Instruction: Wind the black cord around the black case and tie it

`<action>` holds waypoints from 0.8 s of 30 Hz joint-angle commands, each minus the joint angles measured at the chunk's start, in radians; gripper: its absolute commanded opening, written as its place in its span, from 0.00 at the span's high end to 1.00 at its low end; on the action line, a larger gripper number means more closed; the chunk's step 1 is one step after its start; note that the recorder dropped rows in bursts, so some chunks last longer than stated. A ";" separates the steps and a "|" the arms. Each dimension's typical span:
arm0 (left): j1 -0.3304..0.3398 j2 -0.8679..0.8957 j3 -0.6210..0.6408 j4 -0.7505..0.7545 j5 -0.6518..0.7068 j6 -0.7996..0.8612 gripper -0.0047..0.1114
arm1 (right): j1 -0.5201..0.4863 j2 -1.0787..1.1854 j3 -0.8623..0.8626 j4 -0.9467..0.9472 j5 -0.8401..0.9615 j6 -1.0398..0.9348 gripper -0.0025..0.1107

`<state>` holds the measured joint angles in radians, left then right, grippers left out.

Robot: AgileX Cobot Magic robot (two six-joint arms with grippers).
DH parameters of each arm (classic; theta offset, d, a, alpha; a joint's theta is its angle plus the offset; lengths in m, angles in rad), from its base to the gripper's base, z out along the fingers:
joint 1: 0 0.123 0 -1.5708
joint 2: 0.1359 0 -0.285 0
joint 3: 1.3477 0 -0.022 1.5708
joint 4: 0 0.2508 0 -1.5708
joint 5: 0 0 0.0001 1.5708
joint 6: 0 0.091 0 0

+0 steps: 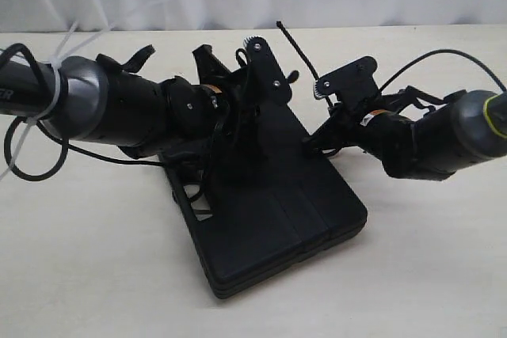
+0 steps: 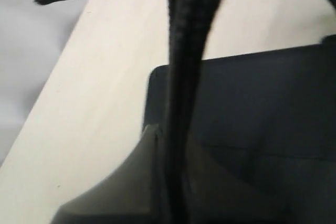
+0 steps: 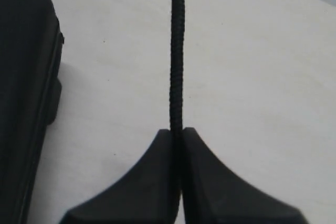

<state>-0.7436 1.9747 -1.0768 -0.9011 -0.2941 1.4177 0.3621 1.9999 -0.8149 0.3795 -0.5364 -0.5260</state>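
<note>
Flat rectangular black moulded plastic case [image 1: 277, 195] lies flat at the centre of the pale table [image 1: 87, 267]. Left claw [image 2: 176, 140] is closed on the thin black braided cord [image 2: 186, 51], low over the case's 12 o'clock end. The cord runs straight out from between its pads. Right claw [image 3: 178, 134] is clamped on the cord too, over bare table just beside the case's 2 o'clock edge. In the exterior view, 1 stiff cord tail sticks out toward 11 o'clock above the right claw.
</note>
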 commanded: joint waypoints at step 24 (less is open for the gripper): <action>0.152 0.127 -0.205 -0.087 0.054 -0.065 0.96 | 0.002 -0.007 0.102 -0.283 -0.169 -0.019 0.94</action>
<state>-0.5969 2.0685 -1.2531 -0.9932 -0.2477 1.3649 0.3621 1.9884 -0.7254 0.1263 -0.7360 -0.5312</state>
